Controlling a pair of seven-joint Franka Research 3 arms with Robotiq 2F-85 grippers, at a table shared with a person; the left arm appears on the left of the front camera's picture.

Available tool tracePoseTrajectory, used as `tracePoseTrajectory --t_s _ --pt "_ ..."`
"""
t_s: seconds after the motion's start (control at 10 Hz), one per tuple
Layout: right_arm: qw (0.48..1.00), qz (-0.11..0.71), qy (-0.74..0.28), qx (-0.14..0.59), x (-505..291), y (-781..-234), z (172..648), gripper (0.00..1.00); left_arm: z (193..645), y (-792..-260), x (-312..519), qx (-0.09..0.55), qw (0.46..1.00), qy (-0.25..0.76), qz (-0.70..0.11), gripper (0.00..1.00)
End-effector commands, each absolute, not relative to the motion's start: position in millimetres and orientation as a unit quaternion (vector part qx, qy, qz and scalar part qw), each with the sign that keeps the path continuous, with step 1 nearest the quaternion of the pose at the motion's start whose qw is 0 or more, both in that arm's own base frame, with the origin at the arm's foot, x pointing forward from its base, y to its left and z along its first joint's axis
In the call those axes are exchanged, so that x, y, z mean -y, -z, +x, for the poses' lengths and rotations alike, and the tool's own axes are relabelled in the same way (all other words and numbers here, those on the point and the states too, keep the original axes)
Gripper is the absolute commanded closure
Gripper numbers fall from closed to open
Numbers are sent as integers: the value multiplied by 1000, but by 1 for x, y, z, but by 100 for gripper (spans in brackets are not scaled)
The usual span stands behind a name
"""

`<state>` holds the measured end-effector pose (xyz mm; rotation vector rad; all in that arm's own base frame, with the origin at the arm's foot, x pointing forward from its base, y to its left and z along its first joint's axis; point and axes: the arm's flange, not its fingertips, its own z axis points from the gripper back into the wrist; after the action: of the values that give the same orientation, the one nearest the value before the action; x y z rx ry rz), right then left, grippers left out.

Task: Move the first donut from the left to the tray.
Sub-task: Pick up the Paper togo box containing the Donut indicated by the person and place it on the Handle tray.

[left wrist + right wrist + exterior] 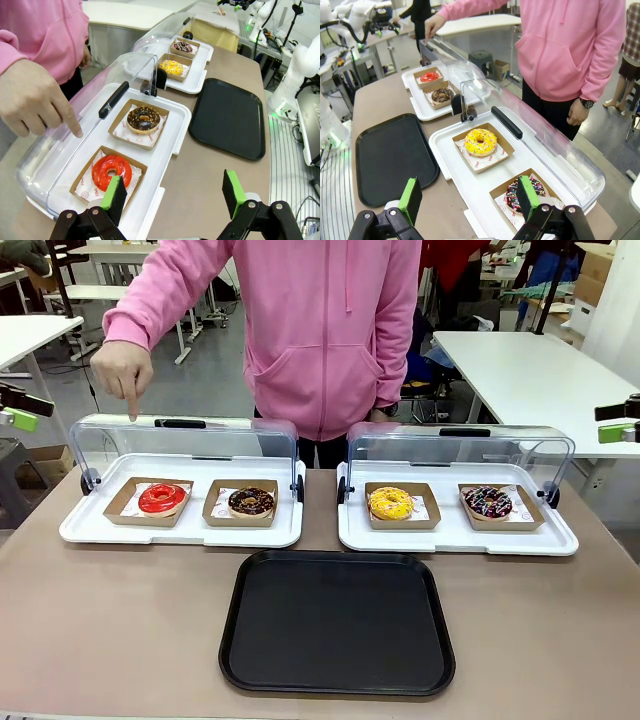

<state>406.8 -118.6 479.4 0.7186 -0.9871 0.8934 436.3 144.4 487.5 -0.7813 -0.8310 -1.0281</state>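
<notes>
**Front view.** The red-glazed donut (163,498) sits in its cardboard holder (121,502), in the left compartment of the left white display tray (180,532). The clear lid (185,445) is raised behind it. The black tray (338,625) lies nearer the robot, to the right of the donut. The left gripper (30,410) shows at the left edge and the right gripper (612,423) at the right edge. The left arm is the nearer of the 2. A person's hand (122,370) points 1 finger down above the donut's end of the lid.

**Left wrist view.** The left gripper (174,195) has its jaws spread wide and holds nothing. The donut (111,172) lies just beyond 1 green pad (114,197), off the midline between the fingers. The gripper appears to be above table level, though its height is hard to judge. As a ring, the donut offers no preferred grasp axis.

**Right wrist view.** The right gripper (469,197) is also spread and empty. The donut (429,76) lies well apart from it, at the far end of the display trays.
</notes>
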Motion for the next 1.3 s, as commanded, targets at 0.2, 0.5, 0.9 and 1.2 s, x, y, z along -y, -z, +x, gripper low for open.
tracePoseTrajectory --t_s 0.2,0.5,0.9,1.2 --pt "717 328 -406 462 118 -480 410 0 436 -488 -144 381 713 468 -356 0" --pt "717 328 -406 462 118 -480 410 0 436 -488 -144 381 713 468 -356 0" --pt "717 328 -406 462 118 -480 410 0 436 -488 -144 381 713 468 -356 0" --pt "717 328 -406 462 118 -480 410 0 436 -487 -144 376 719 465 -353 0"
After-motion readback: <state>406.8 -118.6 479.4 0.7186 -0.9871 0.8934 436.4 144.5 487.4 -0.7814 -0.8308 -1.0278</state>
